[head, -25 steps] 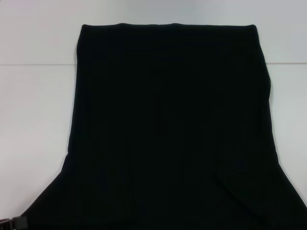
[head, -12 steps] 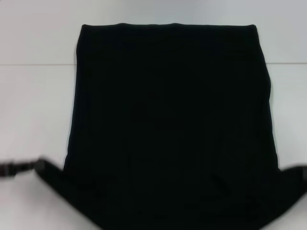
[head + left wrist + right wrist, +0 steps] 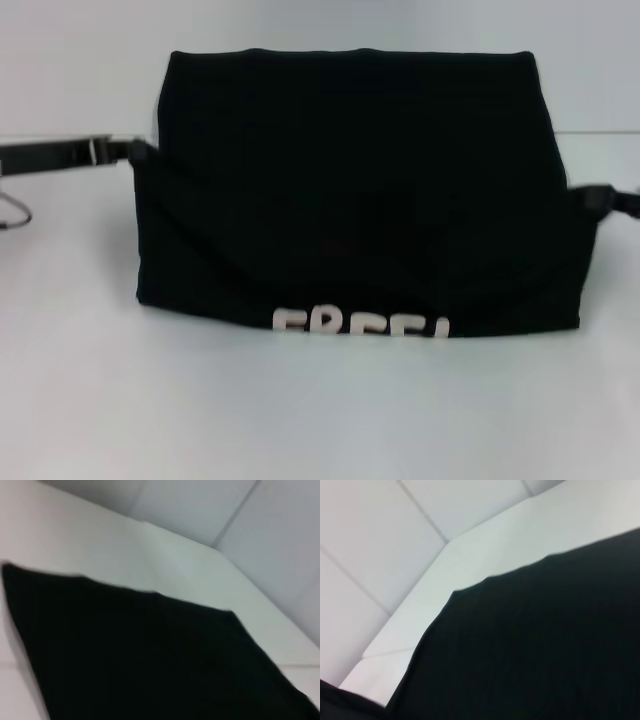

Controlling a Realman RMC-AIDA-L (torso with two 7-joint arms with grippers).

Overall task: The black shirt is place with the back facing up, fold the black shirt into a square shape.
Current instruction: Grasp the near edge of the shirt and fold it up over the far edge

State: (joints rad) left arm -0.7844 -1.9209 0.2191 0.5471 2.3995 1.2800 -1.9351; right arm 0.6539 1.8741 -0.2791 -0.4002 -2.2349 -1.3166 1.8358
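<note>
The black shirt (image 3: 350, 190) lies on the white table, with its near half lifted and carried over toward the far hem. White "FREE!" lettering (image 3: 360, 325) shows along the near fold. My left gripper (image 3: 138, 153) holds the shirt's left corner at the cloth's left edge. My right gripper (image 3: 592, 197) holds the right corner at the right edge, slightly nearer to me. Both are shut on the cloth and raised off the table. The left wrist view (image 3: 150, 655) and the right wrist view (image 3: 545, 645) show the shirt's flat black cloth, the white table and the wall panels, not the fingers.
The white table (image 3: 300, 420) extends in front of the shirt and on both sides. A thin wire loop (image 3: 15, 212) hangs under my left arm. Pale wall panels (image 3: 200, 505) stand behind the table's far edge.
Both grippers rose from the near corners and moved away from me with the shirt's near half. The sleeves end has folded over and the white lettering now shows at the near fold.
</note>
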